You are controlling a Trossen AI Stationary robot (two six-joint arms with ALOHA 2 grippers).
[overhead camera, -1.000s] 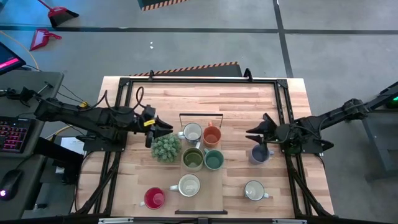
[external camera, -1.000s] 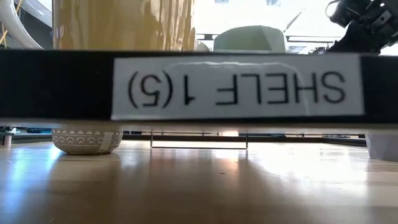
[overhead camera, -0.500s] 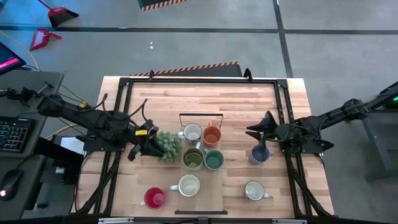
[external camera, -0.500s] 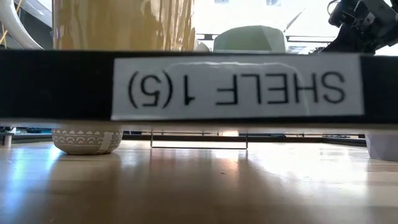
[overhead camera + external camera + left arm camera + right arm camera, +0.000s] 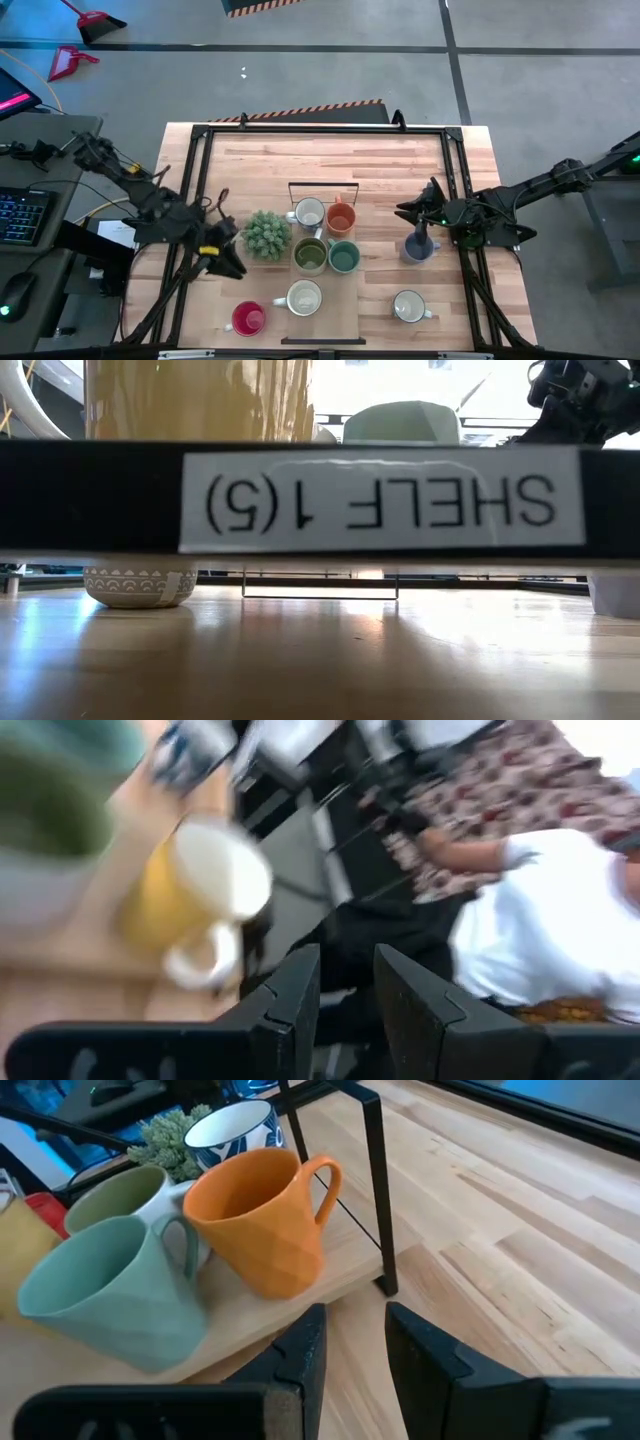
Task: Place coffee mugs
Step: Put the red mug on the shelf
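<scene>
A wooden shelf board (image 5: pixel 345 300) in a black wire frame holds the patterned white-grey mug (image 5: pixel 308 212), orange mug (image 5: pixel 341 216), olive mug (image 5: pixel 310 255), teal mug (image 5: pixel 343 257) and a yellow mug (image 5: pixel 303 297). The red mug (image 5: pixel 247 318), a cream-white mug (image 5: pixel 408 306) and the blue-grey mug (image 5: pixel 415 247) stand on the table. My left gripper (image 5: pixel 228 265) is near the table's left edge, holding nothing, fingers a narrow gap apart (image 5: pixel 347 955). My right gripper (image 5: pixel 402 212) points at the shelf just beyond the blue-grey mug, empty, fingers slightly apart (image 5: pixel 355 1310).
The spiky green potted plant (image 5: pixel 267 235) stands left of the shelf, between my left gripper and the mugs. A black frame (image 5: pixel 200 180) runs along the table's sides. Bare wood lies toward the far edge (image 5: pixel 330 155). A person in a white top (image 5: pixel 540 930) sits near the table.
My left gripper has drawn back from beside the patterned mug, passed the plant on its left side and swung toward the table's near left corner. The patterned mug has stayed on the shelf. The right arm and all mugs have kept still.
</scene>
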